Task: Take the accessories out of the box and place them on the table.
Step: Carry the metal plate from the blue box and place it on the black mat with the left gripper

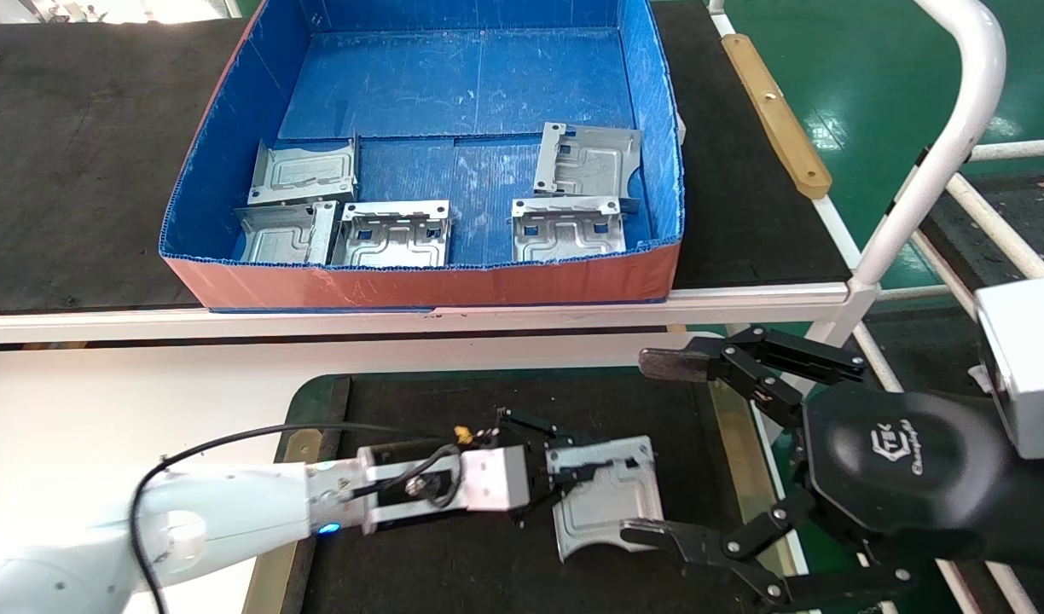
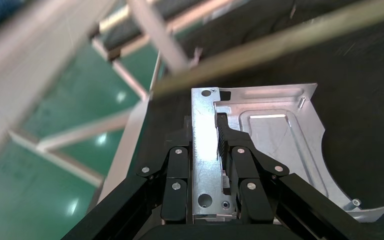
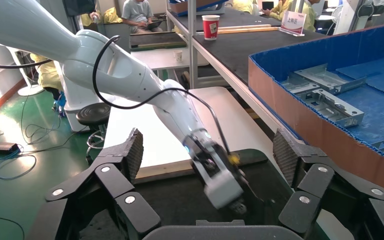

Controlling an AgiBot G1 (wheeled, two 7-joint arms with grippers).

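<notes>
While one plate is out: five bracket plates (image 1: 392, 234) lie in the blue tray (image 1: 420, 286), and a sixth bracket plate (image 1: 603, 499) is over the dark mat (image 1: 454, 580) of the white-topped bench (image 1: 104, 409).
Left pincer (image 2: 216, 150): clenched on the upturned edge of that sixth plate; whether the plate rests on the mat or hangs just above it I cannot tell.
Right pincer (image 1: 650, 452): spread wide and empty, just beside the held plate, its lower finger near the plate's front corner.
Progress: by my judgement one of six is nearly placed, with five left to fetch.
Tray walls: low, but three plates sit close against the near wall, so lifting straight up looks wise.
Open room: much bare mat lies under and to the left of the left arm; the brass strip (image 1: 731, 452) and the right arm crowd the right side.
</notes>
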